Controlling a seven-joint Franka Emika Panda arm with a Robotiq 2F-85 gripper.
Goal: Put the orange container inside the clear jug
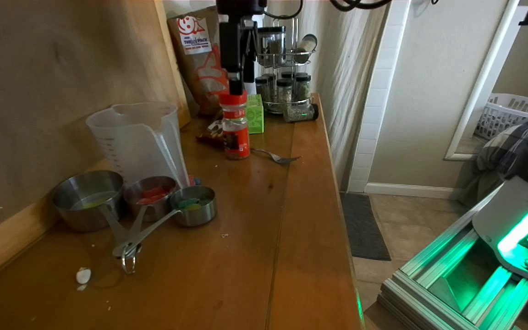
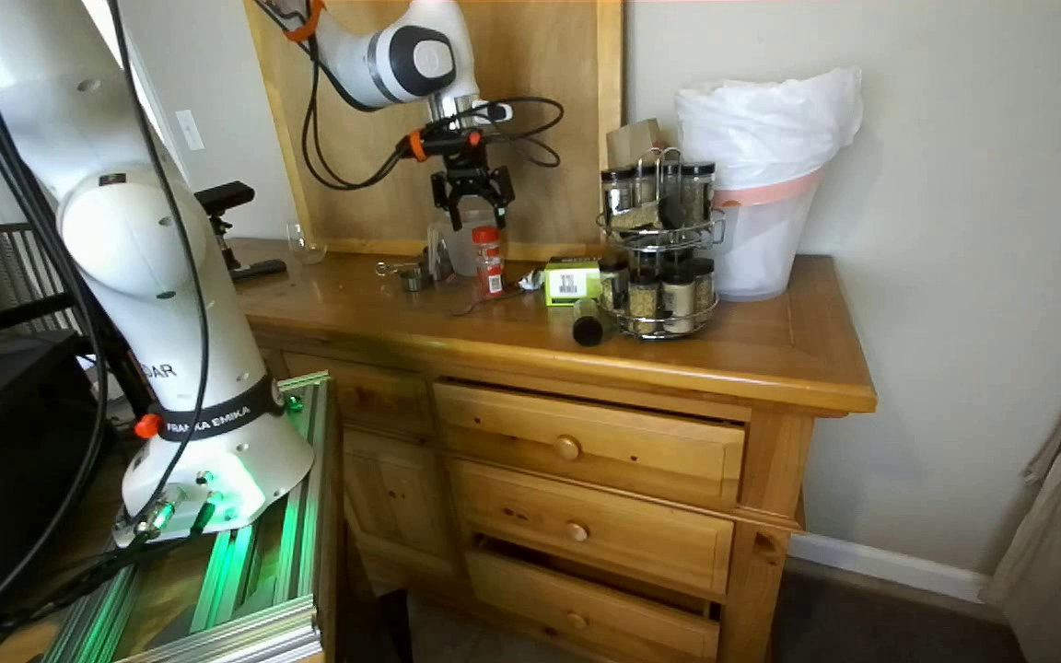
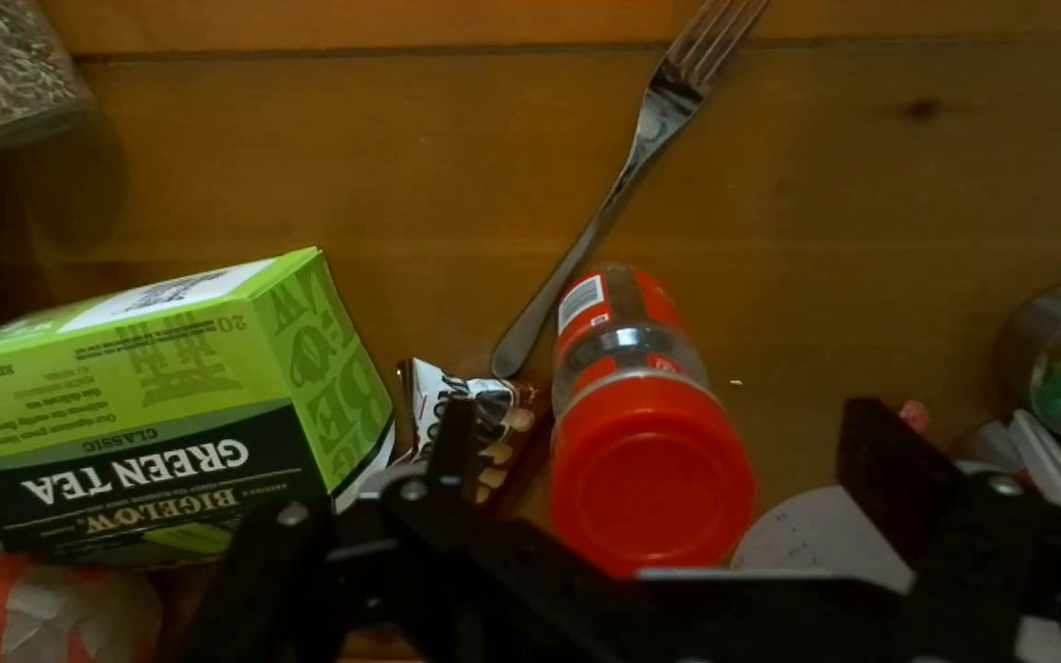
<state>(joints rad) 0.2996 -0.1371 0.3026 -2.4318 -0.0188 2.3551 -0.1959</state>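
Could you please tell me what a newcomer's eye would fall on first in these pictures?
Probably the red-capped container, vivid in the wrist view and upright on the wooden counter, with the open gripper close by. Next, perhaps, the robot's green-lit base at the right of an exterior view, then the lime-green tea box on the wrist view's left.

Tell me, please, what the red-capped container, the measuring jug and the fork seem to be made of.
The red-capped container: glossy, probably plastic, perhaps glass; its bare wall is see-through.
The measuring jug: matte, likely plastic; its wall looks milky and translucent.
The fork: shiny metal, probably steel; silvery with bright highlights.
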